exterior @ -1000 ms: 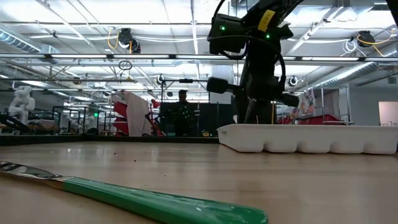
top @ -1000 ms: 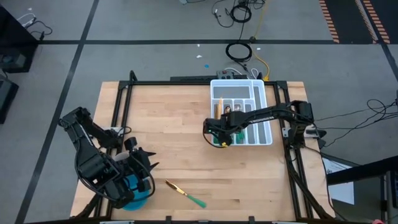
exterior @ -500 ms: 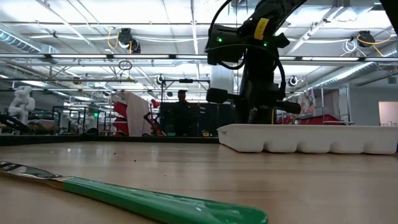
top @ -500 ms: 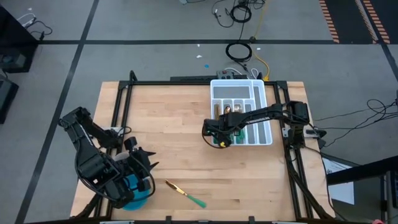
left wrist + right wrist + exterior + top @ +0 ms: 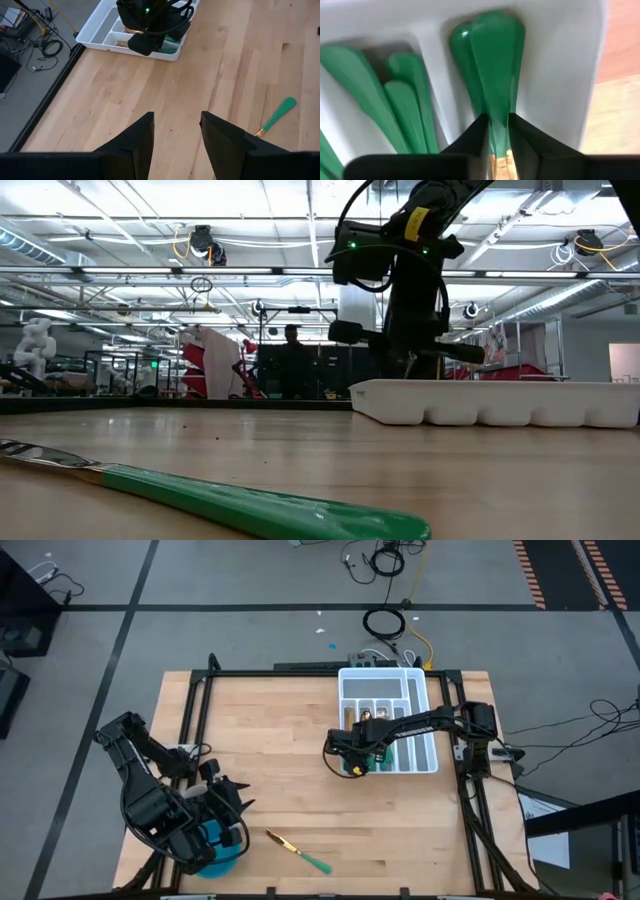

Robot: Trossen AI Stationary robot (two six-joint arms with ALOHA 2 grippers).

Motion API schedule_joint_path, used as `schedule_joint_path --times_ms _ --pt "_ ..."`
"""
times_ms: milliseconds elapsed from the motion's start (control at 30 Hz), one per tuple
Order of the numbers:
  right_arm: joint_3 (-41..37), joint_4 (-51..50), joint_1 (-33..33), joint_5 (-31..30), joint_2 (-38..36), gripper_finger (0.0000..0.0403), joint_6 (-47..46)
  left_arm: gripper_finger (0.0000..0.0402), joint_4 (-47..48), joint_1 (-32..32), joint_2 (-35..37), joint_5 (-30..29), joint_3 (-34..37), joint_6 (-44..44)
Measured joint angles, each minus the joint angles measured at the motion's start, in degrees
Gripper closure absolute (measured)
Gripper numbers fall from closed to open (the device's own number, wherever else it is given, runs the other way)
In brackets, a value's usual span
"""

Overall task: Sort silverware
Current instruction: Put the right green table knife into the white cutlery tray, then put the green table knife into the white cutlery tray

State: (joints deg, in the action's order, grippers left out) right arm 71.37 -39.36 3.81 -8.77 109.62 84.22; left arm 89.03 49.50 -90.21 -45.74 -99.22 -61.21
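The white tray (image 5: pixel 385 673) stands at the table's far right and holds several teal-handled pieces of silverware. My right gripper (image 5: pixel 357 766) points down into the tray's near-left compartment (image 5: pixel 560 75), opening around one green-handled piece (image 5: pixel 497 60). More green handles (image 5: pixel 405 100) lie in the compartment beside it. One more piece of silverware (image 5: pixel 298 851) lies flat on the wood near the front edge, gold head toward the left. My left gripper (image 5: pixel 176 130) hangs open above the table's near-left part, with nothing between its fingers. My right gripper has the piece's green handle at its narrow part (image 5: pixel 498 127), close to the gold neck, between its two fingers. The fingers come from above and point steeply down. The handle's wide end (image 5: pixel 495 30) lies in the compartment against the tray's near wall.
A blue round thing (image 5: pixel 222 852) sits under my left arm at the near-left corner. A black frame (image 5: pixel 190 710) runs along the table's edges. Bare wood (image 5: pixel 270 750) lies between the tray and the loose piece.
My right gripper has rolled a little about its own pointing line while staying over the tray's near-left compartment.
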Motion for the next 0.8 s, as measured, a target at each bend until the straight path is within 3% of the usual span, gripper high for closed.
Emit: schedule_joint_path --times_ms 233,367,800 --pt "0.0 0.1 -0.1 -0.2 -0.1 0.0278 -1.6 0.0233 0.0 0.0 0.0 0.0 0.0 0.0" --pt "0.1 0.2 -0.3 -5.1 -0.5 0.0253 -2.2 0.0233 0.0 0.0 0.0 0.0 0.0 0.0" --pt "11.5 -3.8 -0.5 -7.4 -8.4 0.0251 -15.5 0.0233 -1.3 -0.5 -0.6 -0.1 0.0 0.2"
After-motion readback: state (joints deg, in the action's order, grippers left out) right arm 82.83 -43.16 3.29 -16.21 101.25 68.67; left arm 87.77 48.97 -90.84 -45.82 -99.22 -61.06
